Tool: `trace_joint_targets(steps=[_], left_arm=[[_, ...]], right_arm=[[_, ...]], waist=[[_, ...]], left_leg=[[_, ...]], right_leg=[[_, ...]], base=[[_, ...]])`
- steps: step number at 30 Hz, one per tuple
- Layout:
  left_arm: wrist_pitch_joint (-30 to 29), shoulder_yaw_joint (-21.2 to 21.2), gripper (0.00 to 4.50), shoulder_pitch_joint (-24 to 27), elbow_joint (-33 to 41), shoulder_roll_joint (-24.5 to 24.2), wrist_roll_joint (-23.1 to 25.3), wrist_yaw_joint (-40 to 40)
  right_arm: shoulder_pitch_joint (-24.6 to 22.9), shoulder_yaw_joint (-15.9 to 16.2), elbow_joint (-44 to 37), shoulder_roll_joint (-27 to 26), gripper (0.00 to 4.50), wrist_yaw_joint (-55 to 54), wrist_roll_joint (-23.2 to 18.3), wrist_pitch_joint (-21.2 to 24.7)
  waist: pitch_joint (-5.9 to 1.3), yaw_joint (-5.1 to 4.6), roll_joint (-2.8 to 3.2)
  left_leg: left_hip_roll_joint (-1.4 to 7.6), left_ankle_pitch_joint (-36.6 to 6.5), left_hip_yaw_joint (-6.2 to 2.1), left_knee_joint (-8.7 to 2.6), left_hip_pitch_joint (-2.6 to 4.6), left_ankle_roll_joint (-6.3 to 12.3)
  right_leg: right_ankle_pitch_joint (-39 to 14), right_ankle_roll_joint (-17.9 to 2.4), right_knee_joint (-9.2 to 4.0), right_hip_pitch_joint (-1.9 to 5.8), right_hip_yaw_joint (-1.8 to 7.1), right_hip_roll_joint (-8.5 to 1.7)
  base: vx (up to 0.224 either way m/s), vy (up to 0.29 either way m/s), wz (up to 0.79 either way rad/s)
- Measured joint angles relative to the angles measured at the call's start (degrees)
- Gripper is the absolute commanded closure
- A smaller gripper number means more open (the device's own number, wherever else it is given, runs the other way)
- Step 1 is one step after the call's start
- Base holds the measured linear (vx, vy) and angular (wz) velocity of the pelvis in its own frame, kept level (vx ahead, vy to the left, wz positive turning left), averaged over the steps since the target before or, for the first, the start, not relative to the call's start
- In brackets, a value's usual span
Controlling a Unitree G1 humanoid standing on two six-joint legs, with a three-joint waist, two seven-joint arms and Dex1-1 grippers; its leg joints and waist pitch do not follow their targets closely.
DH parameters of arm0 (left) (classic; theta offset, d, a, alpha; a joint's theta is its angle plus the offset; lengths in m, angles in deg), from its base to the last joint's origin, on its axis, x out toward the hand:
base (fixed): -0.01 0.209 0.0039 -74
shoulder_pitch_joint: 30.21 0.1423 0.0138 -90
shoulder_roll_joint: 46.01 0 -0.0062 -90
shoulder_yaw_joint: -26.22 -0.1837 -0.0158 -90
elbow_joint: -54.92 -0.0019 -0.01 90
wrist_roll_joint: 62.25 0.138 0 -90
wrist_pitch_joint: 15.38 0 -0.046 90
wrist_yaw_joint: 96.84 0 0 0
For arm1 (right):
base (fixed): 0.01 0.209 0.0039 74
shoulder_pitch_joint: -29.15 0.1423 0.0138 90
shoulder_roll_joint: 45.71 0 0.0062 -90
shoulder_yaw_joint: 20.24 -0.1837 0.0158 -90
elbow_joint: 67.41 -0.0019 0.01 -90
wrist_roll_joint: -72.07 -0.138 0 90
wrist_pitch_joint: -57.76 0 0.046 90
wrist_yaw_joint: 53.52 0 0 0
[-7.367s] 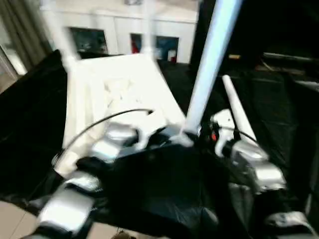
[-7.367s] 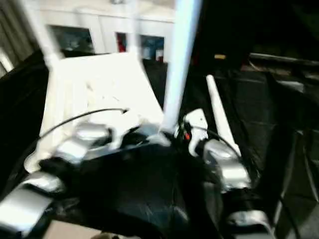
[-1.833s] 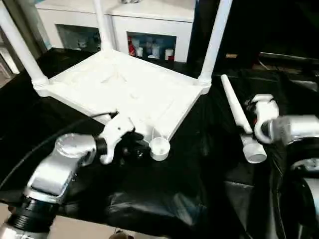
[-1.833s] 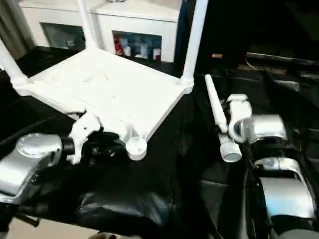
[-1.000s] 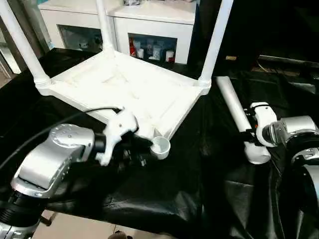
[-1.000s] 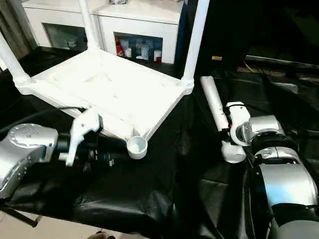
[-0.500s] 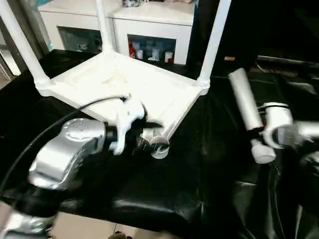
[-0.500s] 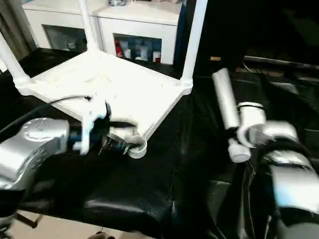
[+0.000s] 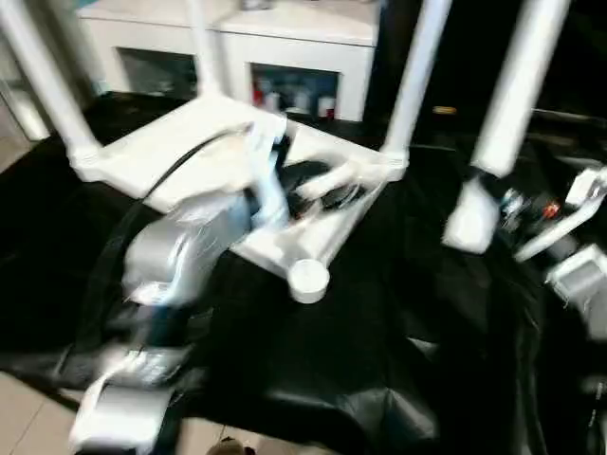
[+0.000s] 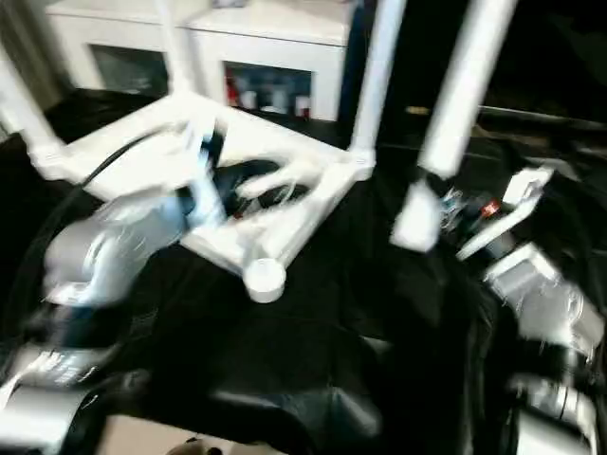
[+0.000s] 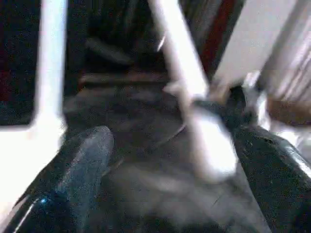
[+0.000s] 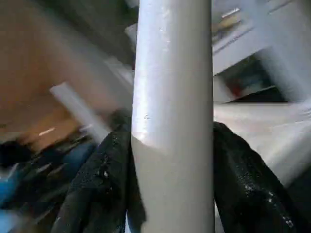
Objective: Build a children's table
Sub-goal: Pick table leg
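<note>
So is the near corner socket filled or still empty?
Empty: the socket shows an open round mouth, and the right gripper holds the last leg off to its side.

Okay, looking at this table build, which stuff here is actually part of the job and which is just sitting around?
Part of the job:
- upturned tabletop
- three fitted legs
- empty corner socket
- fourth leg, clamped in the right claw

Just around:
- black cover
- white cabinet
</note>
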Motion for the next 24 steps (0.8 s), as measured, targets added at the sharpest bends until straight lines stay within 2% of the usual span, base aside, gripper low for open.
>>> trace_joint_targets(steps=[5, 7, 9, 12, 24], left_arm=[[-4.1, 4.8, 0.00, -5.9, -5.1, 4.7, -7.1, 1.5], [-5.1, 4.8, 0.00, -6.3, -5.3, 5.3, -7.9, 1.5], [-5.7, 4.3, 0.00, -6.3, -6.6, 5.9, -7.6, 1.5], [-5.9, 3.6, 0.00, -6.3, -8.9, 7.2, -7.0, 2.0], [-9.3, 4.7, 0.00, -7.0, -9.2, 9.3, -11.8, 2.2]], right_arm=[[-1.6, 2.3, -9.0, -0.9, 2.62, 3.3, -4.9, 6.2], [-2.5, 3.2, -10.5, -1.3, 2.62, 3.8, -5.3, 7.4], [-3.8, 5.4, -12.1, -2.0, 2.62, 4.5, -5.5, 8.7], [-4.8, 7.9, -13.3, -2.8, 2.62, 4.6, -6.7, 9.8], [-5.3, 13.7, -15.6, -3.0, 2.62, 5.1, -6.4, 11.1]], waist=[[-0.01, 0.92, -0.02], [-0.01, 0.97, -0.02], [0.00, 0.99, -0.03], [0.00, 1.02, -0.03], [0.02, 1.05, -0.07]], left_leg=[[0.01, 0.0, -0.03, -0.02, 0.03, 0.00], [0.00, 0.0, -0.05, -0.04, 0.03, 0.00], [0.00, 0.0, -0.06, -0.12, -0.01, 0.00], [-0.01, 0.0, -0.06, -0.24, -0.13, 0.03], [-0.03, 0.0, -0.03, -0.44, -0.17, 0.06]], right_leg=[[-0.2, 0.3, -0.06, 0.07, -0.03, 0.00], [-0.2, 0.4, -0.15, 0.11, -0.03, -0.01], [-0.2, 0.4, -0.31, 0.12, -0.07, 0.00], [0.0, 0.5, -0.70, 0.14, -0.08, 0.00], [0.1, 0.4, -0.85, 0.11, -0.08, 0.00]], base=[[0.000, 0.000, 0.00], [0.000, 0.000, 0.00], [0.000, 0.000, 0.00], [0.000, 0.000, 0.00], [0.000, 0.000, 0.00]])
